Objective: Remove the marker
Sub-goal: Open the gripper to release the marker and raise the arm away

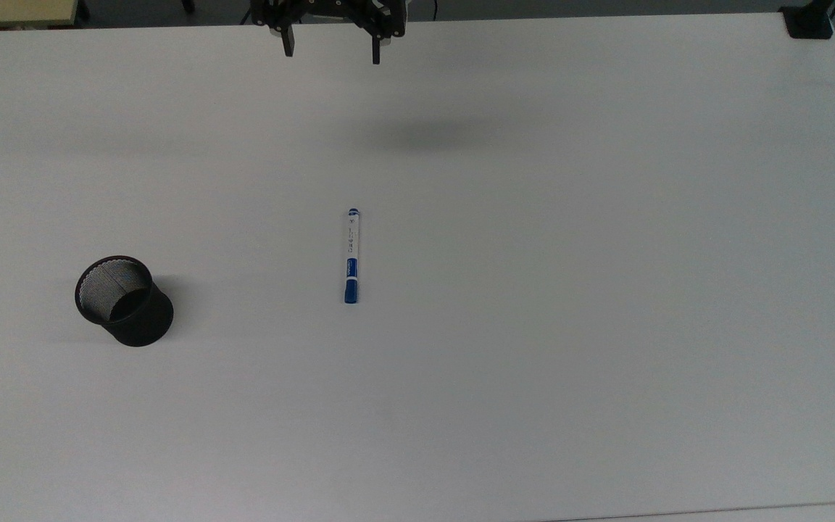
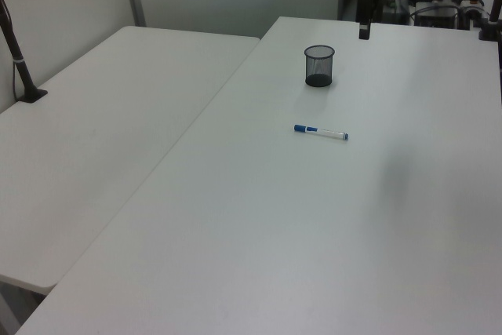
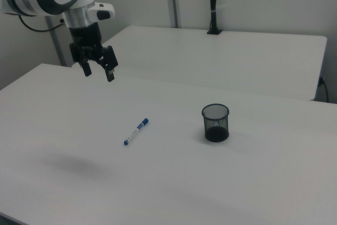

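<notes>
While the black mesh cup (image 1: 125,301) stands upright toward the top view's left edge of the white bench (image 1: 606,290), mouth open and nothing in it, the marker (image 1: 351,255) lies flat near the bench's middle, well apart from the cup. Its blue cap points at the top view's bottom edge (the white barrel runs straight up from there). Up at the top view's top edge hangs the pincer (image 1: 330,45), fingers spread wide, gripping nothing, high off the surface. Over in the right view the pincer (image 3: 98,72) hovers beyond the marker (image 3: 136,131), with the cup (image 3: 216,122) farther toward the right view's right.
</notes>
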